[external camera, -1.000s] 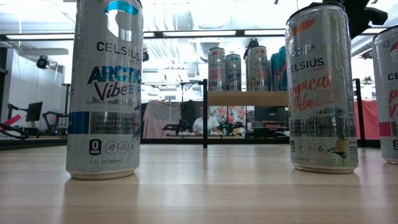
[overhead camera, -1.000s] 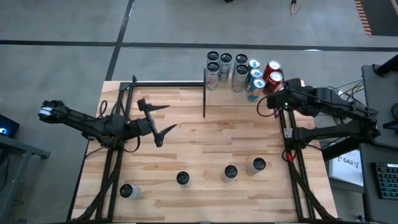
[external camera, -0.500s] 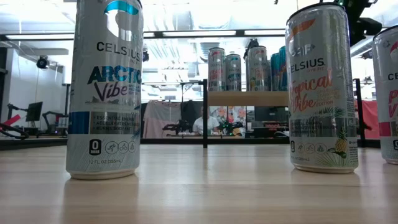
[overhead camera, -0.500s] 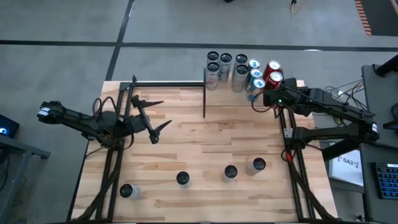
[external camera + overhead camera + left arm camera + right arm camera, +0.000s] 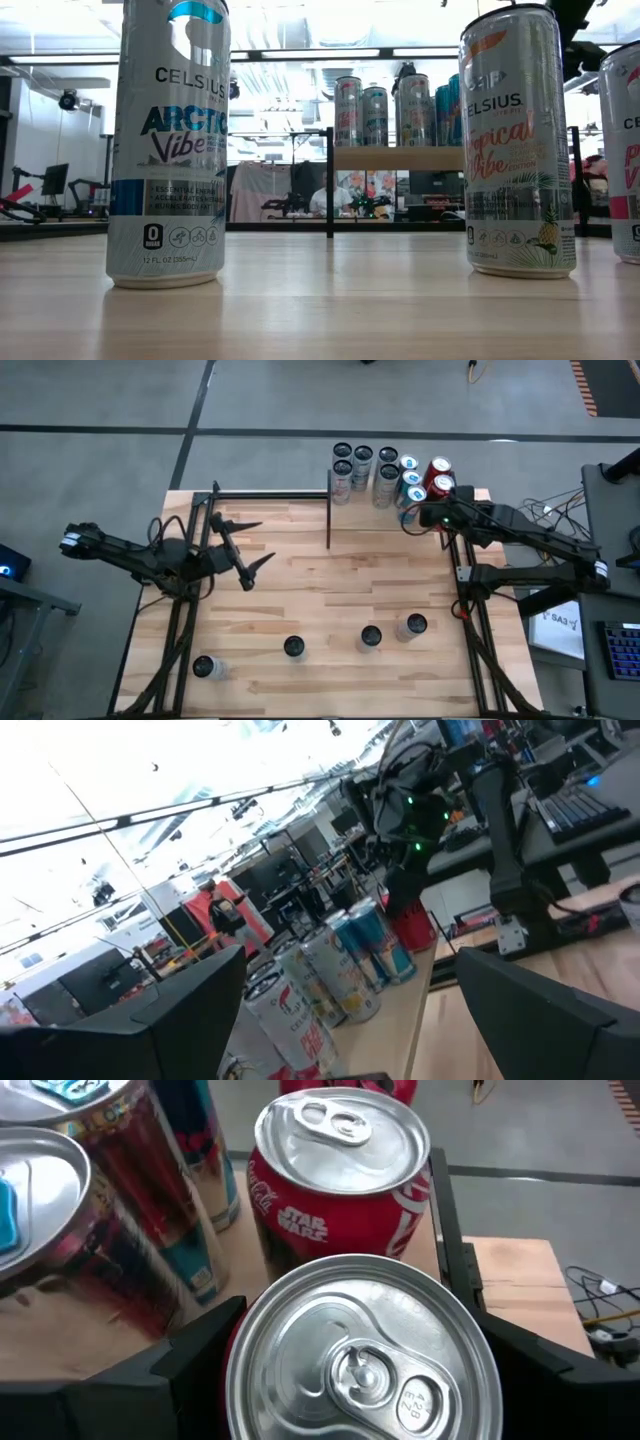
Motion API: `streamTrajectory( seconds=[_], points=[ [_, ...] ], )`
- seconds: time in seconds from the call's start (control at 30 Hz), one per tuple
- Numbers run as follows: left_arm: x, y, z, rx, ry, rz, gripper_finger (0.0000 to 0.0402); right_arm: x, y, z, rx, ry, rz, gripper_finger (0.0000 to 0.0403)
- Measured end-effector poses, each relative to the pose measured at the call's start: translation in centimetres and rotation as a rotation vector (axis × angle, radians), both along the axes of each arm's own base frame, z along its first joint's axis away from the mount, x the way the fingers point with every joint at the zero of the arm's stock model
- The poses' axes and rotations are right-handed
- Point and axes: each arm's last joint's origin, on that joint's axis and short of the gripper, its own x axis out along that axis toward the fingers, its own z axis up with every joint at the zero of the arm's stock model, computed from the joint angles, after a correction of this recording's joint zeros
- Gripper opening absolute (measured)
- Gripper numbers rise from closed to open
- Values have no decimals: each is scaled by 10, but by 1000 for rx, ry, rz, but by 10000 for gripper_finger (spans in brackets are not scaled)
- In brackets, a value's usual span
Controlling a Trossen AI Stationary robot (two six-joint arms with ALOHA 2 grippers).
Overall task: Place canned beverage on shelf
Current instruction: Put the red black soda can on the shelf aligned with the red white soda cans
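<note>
Red cans (image 5: 438, 472) crowd the shelf (image 5: 398, 158) beside slim cans (image 5: 362, 466)

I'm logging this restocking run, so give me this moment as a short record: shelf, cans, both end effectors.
shelf: far edge of table, many cans standing on it
loose cans: four upright, near part of table
left end effector: open, empty, above table's left side
right end effector: at a red can on the shelf

You see grey floor (image 5: 270, 400) crossed by dark lines, bright ceiling lights (image 5: 320, 52), and a desk with a keyboard (image 5: 622, 650).
</note>
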Motion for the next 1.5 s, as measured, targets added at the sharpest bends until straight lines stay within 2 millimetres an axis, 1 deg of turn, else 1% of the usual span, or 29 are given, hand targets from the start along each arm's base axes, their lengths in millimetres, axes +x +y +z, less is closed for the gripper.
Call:
streamTrajectory(
  seconds=[0.13, 0.23, 0.33, 0.47, 0.9, 1.5],
  points=[
    [1, 0, -2, -9, 14, 25, 345, 3, -1, -3, -9, -26, 0, 288],
    [1, 1, -2, -17, 16, 55, 345, 6, -4, -1, -25, -65, 3, 288],
    [1, 1, -3, -19, 18, 58, 345, 7, -6, -1, -31, -66, 3, 288],
    [1, 1, -3, -20, 21, 69, 345, 6, -8, -1, -30, -39, 2, 291],
    [1, 2, -3, -20, 24, 73, 345, 8, -10, -3, -40, -2, 4, 329],
    [1, 2, -3, -21, 24, 74, 345, 9, -11, -1, -84, -9, -17, 338]
  ],
)
